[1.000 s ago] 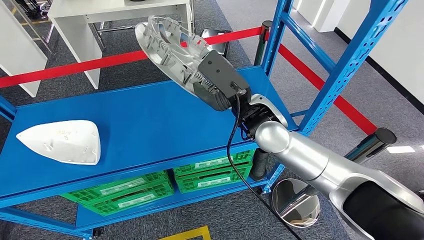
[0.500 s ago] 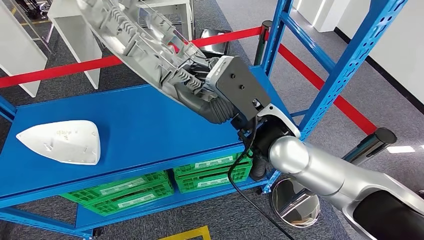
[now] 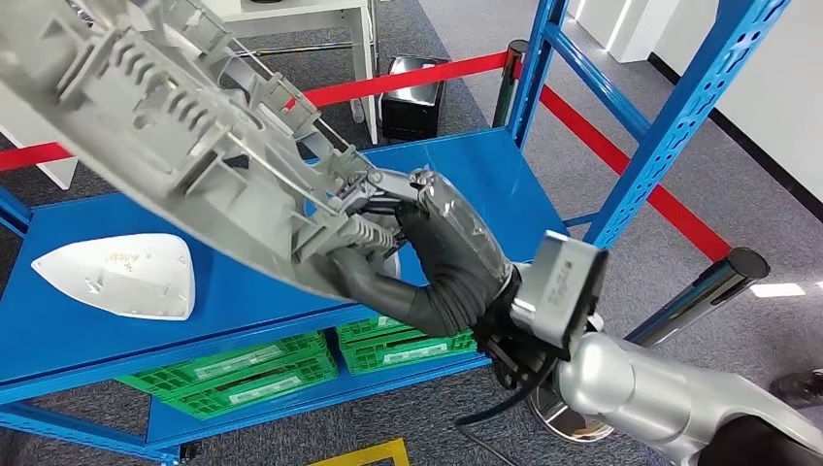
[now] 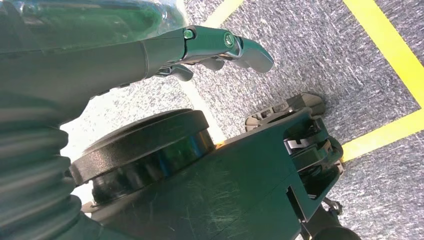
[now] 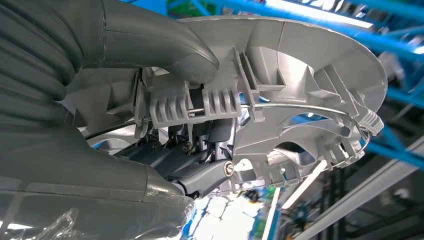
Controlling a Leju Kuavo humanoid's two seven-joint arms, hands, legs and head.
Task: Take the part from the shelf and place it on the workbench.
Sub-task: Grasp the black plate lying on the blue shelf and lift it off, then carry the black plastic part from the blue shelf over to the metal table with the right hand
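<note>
The blue shelf rack (image 3: 621, 146) spans most of the head view, its top deck (image 3: 243, 243) bare blue apart from 1 white shell-shaped cover (image 3: 121, 275) lying flat near its left end. Below the deck sit 4 green crates (image 3: 330, 364) in 2 stacks side by side. A red barrier tape (image 3: 408, 76) runs behind the rack, with white furniture (image 3: 291, 15) beyond it on the grey carpet.

The part (image 3: 184, 146), a large grey ribbed plastic disc, is off the shelf and raised above the deck, tilted steeply so its ribbed underside faces the camera; it reaches from the upper left corner down to the middle of the head view. Its lower rim sits in the right hand (image 3: 427, 257), which comes up from the silver arm at lower right. That hand grips the rim: the right wrist view shows the thick grey thumb (image 5: 165, 45) pressed on 1 face by the ribbed clips, and darker fingers (image 5: 200, 177) curled against the other face, so the rim is pinched between them. The part extends up and away from the hand, well clear of the white cover.

The left hand (image 4: 150, 47) hangs over grey carpet crossed by yellow floor lines (image 4: 385, 50). Its fingers (image 4: 240, 47) lie nearly straight and close together, touching nothing.
</note>
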